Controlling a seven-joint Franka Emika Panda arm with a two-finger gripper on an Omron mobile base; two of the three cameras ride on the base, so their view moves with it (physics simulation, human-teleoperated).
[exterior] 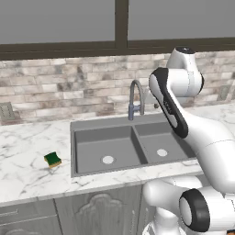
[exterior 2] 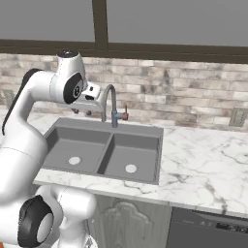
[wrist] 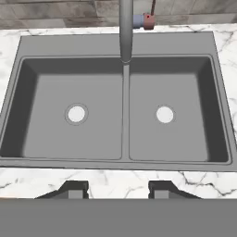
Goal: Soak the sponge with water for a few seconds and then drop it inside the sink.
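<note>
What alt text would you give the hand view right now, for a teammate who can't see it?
Looking down at the dark grey double-basin sink, a round pale drain in each basin, set in a white marble counter. The grey faucet spout hangs above the divider with no water running. The gripper is open, holding nothing, its fingers over the front edge.

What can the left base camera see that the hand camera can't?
Left base view alone: the sponge lying on the marble counter left of the sink, plus the window above. Hand view alone: the open tool with nothing between its tips, and the red faucet handle. Both: the sink's two basins, their drains and the faucet.
</note>
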